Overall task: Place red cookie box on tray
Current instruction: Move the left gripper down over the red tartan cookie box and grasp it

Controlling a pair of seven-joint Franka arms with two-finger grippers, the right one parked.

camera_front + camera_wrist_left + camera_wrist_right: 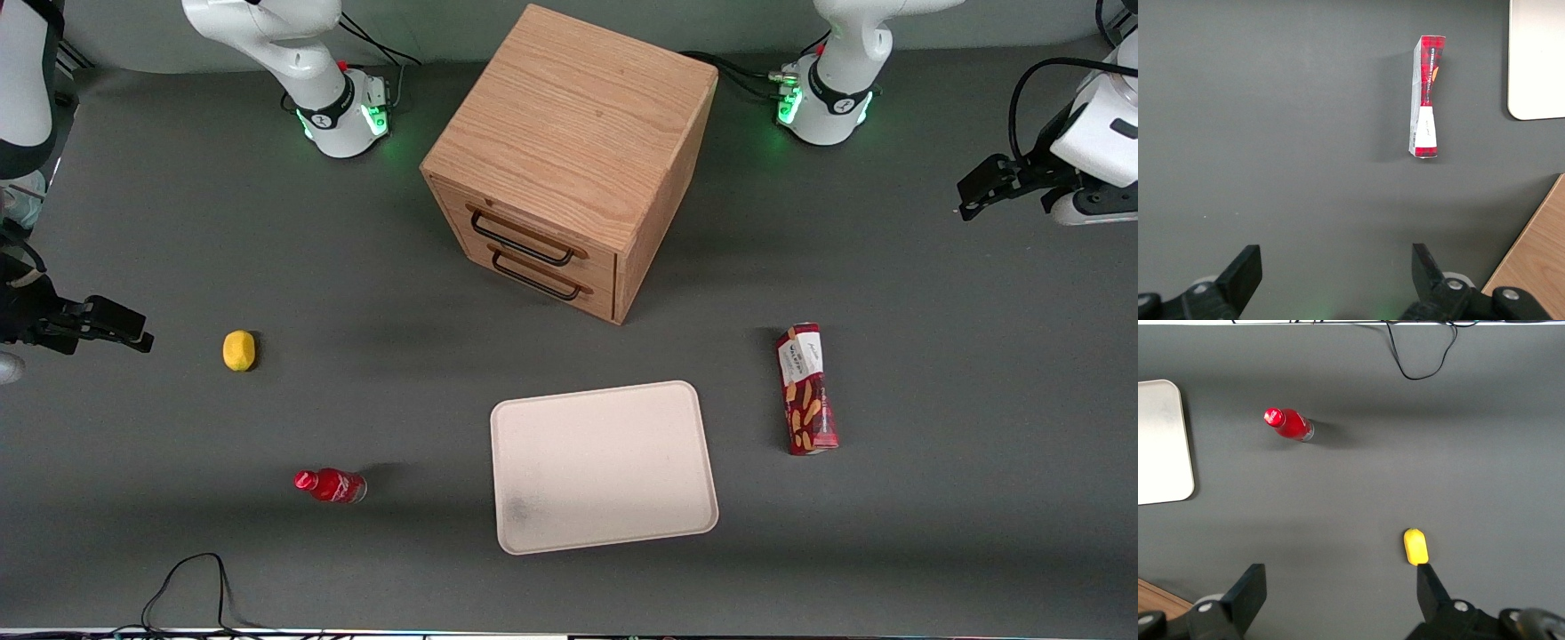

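The red cookie box (807, 389) lies flat on the dark grey table (933, 533), just beside the tray (603, 467) toward the working arm's end and clear of its rim. The gripper (978, 191) hangs high and well apart from the box, jaws spread and empty, so the approach step is judged pending. The next move calls for descent over the box with fingers (1245, 270) straddling its narrow width.

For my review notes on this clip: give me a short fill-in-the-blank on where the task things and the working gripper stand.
1. The red cookie box lies on the ____, beside the tray.
2. The tray holds ____ objects.
3. The gripper hangs with its fingers ____, holding nothing.
4. The box's white label end points toward the ____.

Missing words: table; no; open; wooden drawer cabinet
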